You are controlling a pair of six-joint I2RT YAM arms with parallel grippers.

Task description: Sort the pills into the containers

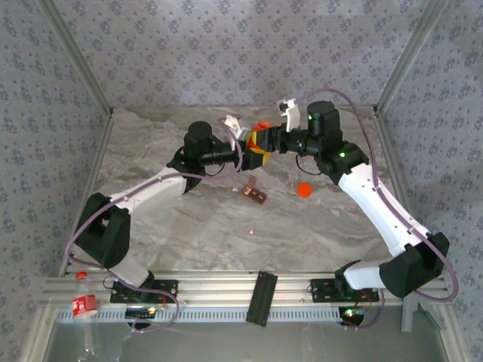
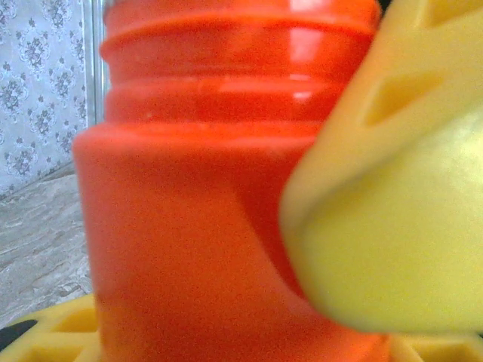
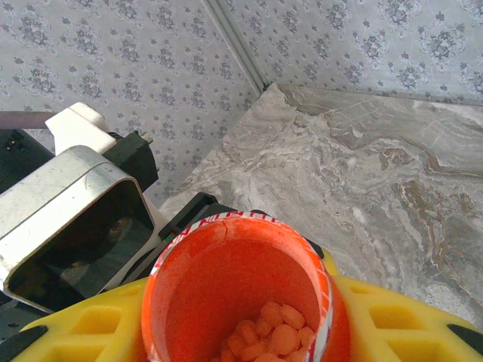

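Observation:
An open orange bottle (image 1: 260,143) hangs above the table's far middle, between both grippers. Looking down its mouth from the right wrist, the bottle (image 3: 226,302) has several pills (image 3: 275,335) at the bottom. My right gripper (image 3: 241,332) is shut on it, one yellow finger (image 3: 83,328) on each side. My left gripper (image 2: 241,343) has the bottle (image 2: 196,226) between its yellow fingers (image 2: 53,332), which meet its sides. The right gripper's finger (image 2: 392,196) lies across the bottle. The dark containers (image 1: 256,195) lie on the table below, with a pale pill (image 1: 251,233) nearer the front.
The round orange cap (image 1: 303,189) lies on the marble table (image 1: 189,226) right of the containers. Patterned walls close in the back and sides. A black block (image 1: 262,297) sits on the front rail, and a plastic bottle (image 1: 84,305) lies at the front left.

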